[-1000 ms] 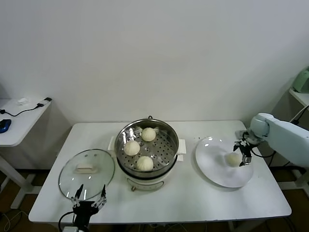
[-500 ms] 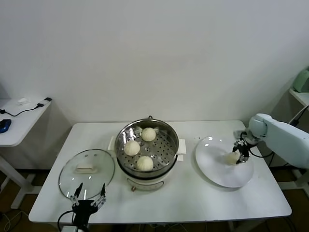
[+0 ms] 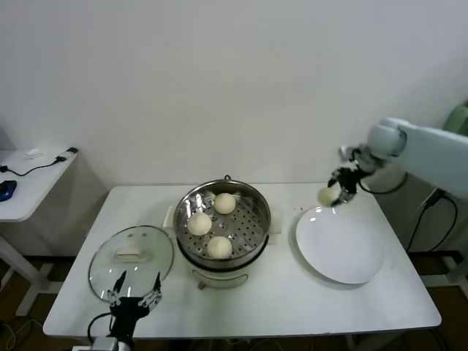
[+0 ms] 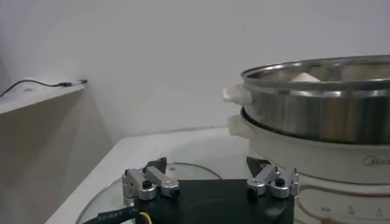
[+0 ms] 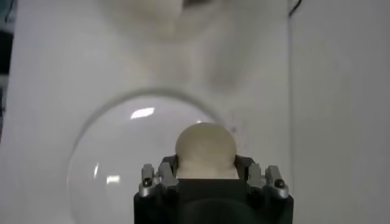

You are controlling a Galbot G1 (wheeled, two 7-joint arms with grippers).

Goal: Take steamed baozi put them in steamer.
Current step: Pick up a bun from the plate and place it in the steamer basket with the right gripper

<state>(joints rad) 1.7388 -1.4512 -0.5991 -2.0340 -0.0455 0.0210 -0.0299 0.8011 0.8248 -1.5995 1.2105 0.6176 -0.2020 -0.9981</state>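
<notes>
Your right gripper is clamped on a baozi, held in the air above the far edge of the plate; three buns sit in the steamer. Left gripper parked wide open near the glass lid

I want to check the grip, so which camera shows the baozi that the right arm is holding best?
The right wrist view: the held baozi fills the middle, clamped in the right gripper above the plate. The head view shows it small, lifted over the plate's far edge. The left wrist view does not show it.
</notes>
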